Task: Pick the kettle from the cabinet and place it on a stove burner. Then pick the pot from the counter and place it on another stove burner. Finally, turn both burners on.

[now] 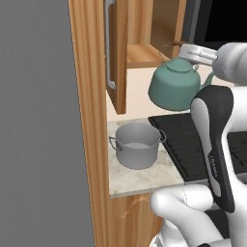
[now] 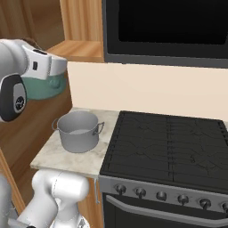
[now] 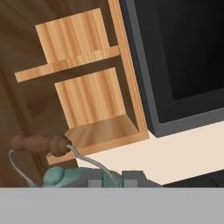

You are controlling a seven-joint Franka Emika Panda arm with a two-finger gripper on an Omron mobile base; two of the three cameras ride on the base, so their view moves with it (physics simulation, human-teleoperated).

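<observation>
Pinching one kettle aloft, the gripper hangs above one pot on the counter.

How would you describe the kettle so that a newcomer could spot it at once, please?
Start at the open light wood-grain wall cabinet left of the flat black cooktop. Just before it, hanging in the air above the counter, is the small teal-green rounded kettle. The wide grey metal stockpot below is about the same size but straight-sided.

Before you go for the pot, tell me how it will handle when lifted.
The pot is wide, straight-sided and looks like metal, so probably rigid and unlikely to tip. Its two loop handles are small, and the smooth wall may be slippery for a narrow end effector. It is about as big as the kettle, so probably similar in weight.
</observation>
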